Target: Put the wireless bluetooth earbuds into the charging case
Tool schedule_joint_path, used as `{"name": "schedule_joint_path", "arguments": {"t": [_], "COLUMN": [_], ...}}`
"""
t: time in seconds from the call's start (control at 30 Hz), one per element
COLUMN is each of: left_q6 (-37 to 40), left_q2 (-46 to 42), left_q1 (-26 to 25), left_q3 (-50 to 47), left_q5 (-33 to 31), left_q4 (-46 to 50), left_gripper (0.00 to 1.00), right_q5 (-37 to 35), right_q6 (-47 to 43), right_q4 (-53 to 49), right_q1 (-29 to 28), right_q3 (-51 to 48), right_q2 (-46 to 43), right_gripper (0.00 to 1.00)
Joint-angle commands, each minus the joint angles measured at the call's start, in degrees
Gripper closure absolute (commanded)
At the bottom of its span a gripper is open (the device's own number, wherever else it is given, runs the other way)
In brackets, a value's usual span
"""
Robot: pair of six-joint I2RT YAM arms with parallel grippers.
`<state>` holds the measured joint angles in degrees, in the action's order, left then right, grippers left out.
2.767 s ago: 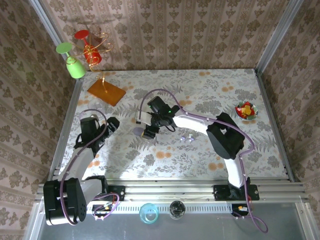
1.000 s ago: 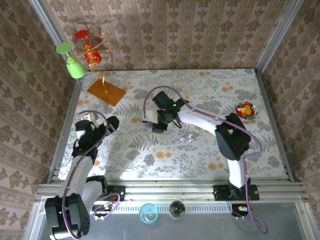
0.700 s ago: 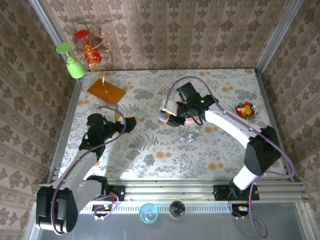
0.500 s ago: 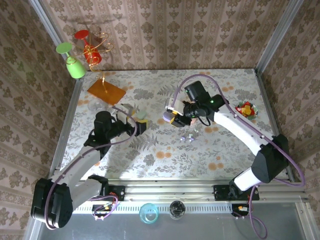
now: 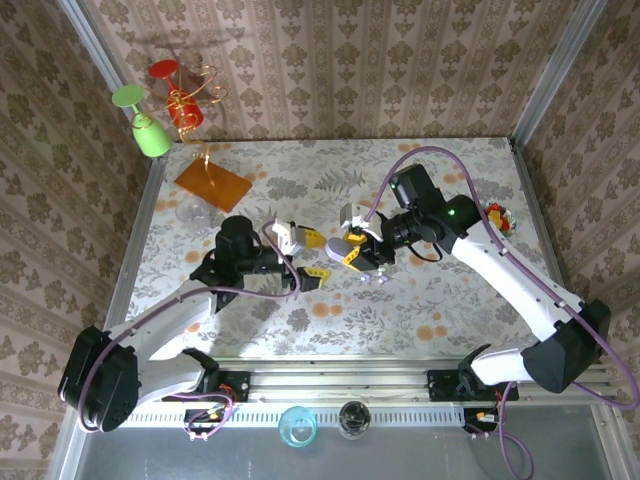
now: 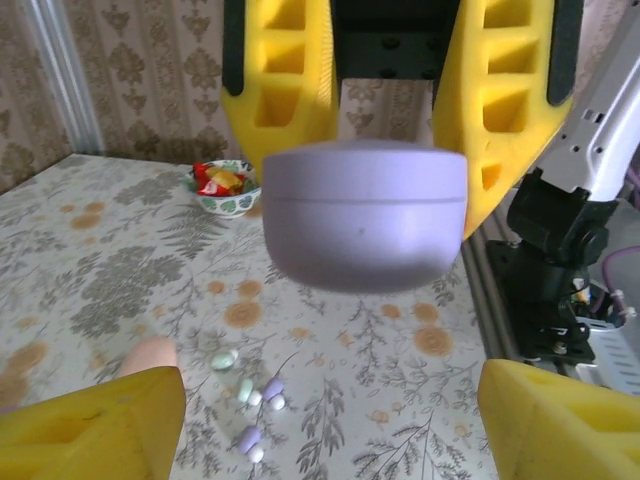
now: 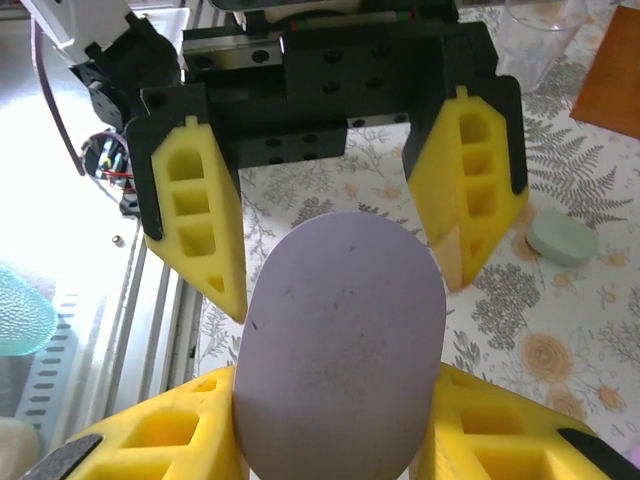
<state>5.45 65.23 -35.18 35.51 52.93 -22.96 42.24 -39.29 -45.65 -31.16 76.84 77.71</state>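
Your right gripper (image 5: 352, 250) is pinching the purple case (image 6: 365, 215) between its yellow fingers, narrowed to the case's width, and is holding it up off the table (image 5: 450, 300). Your left gripper (image 5: 305, 254) is facing it head-on, spread wide with nothing in it, its fingers near the case but not touching it. The case is looking shut, its seam running unbroken across the front. The earbuds (image 6: 252, 395) are lying loose on the table below, green and purple ones bunched together, none of them in the case. A bowl of sweets (image 6: 222, 185) is sitting well beyond them. You are probably working on opening the case, so the left fingers are going to need to close on one half only, clear of the seam, while the right is gripping firm; catching both halves would be pinning it shut
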Motion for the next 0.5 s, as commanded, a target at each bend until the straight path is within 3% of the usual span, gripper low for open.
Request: {"name": "schedule_joint_path", "arguments": {"t": [0.0,0.47], "left_q6": [-0.2,-7.5], "left_q2": [1.1,4.5], "left_q1": [-0.9,-1.9], "left_q3": [2.5,3.7], "left_q5": [3.4,7.8], "left_q4": [-3.4,-9.2], "left_gripper": [0.26,0.41], "right_q5": [3.0,2.1], "right_q6": [-2.2,-3.1], "right_q4": [-3.6,-2.7], "right_q1": [-0.5,-0.9], "right_q3": [1.5,1.6], "right_q2": [0.1,1.7], "right_gripper": [0.69,0.71]}}
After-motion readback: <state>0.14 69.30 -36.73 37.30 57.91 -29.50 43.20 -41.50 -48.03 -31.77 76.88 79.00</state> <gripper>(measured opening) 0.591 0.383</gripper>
